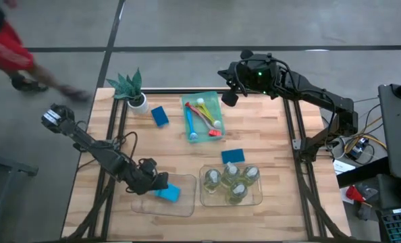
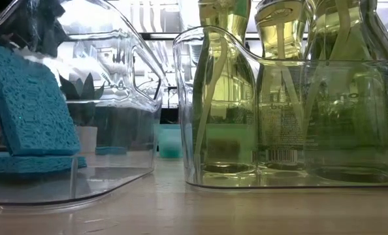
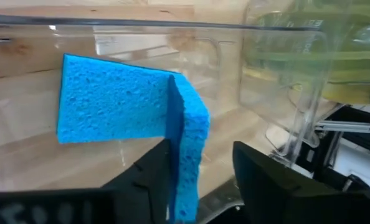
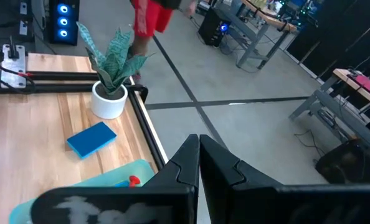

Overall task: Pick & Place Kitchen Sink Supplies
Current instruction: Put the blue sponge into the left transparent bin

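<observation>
The four bottles (image 1: pixel 233 180) stand in the right clear bin (image 1: pixel 257 198), so that part looks done. Just left of that bin, the left hand (image 1: pixel 157 183) is inside the second bin (image 1: pixel 185 206), jaws parted around an upright blue sponge (image 3: pixel 186 149) leaning on another. Two sponges remain on the counter (image 1: pixel 268 135): one (image 1: pixel 232 156) just behind the bottle bin, one (image 1: pixel 159 116) farther back. The brushes (image 1: pixel 202 119) lie in the green tray (image 1: pixel 214 100). The right hand (image 1: pixel 230 94), closed and empty, waits behind.
</observation>
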Controlling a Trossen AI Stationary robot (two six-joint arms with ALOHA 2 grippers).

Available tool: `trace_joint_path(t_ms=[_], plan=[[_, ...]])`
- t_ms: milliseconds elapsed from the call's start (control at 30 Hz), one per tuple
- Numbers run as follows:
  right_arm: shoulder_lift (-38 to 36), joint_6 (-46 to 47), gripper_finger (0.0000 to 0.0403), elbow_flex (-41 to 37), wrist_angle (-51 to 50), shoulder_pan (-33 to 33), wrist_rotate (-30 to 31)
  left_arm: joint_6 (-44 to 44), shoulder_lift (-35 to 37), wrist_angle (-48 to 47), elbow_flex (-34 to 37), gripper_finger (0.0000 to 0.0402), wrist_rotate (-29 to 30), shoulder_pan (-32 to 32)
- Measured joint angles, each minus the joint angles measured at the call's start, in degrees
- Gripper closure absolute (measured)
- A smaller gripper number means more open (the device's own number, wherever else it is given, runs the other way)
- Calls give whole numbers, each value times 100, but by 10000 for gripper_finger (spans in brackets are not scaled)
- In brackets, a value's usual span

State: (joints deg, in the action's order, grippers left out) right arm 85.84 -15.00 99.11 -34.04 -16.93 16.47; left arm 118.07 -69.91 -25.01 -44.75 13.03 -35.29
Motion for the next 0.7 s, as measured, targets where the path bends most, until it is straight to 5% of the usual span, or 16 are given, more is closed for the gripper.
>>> trace_joint_path(t_ms=[433, 633, 700], plan=[[2, -3, 394, 0, 11, 0, 0, -54, 1282, -286, -21, 218, 344, 32], [2, -13, 394, 0, 9, 0, 0, -1130, 1796, -35, -187, 218, 2544, 194], [2, -16, 394, 0, 9, 0, 0, -1804, 1902, -56, -266, 218, 2871, 351]])
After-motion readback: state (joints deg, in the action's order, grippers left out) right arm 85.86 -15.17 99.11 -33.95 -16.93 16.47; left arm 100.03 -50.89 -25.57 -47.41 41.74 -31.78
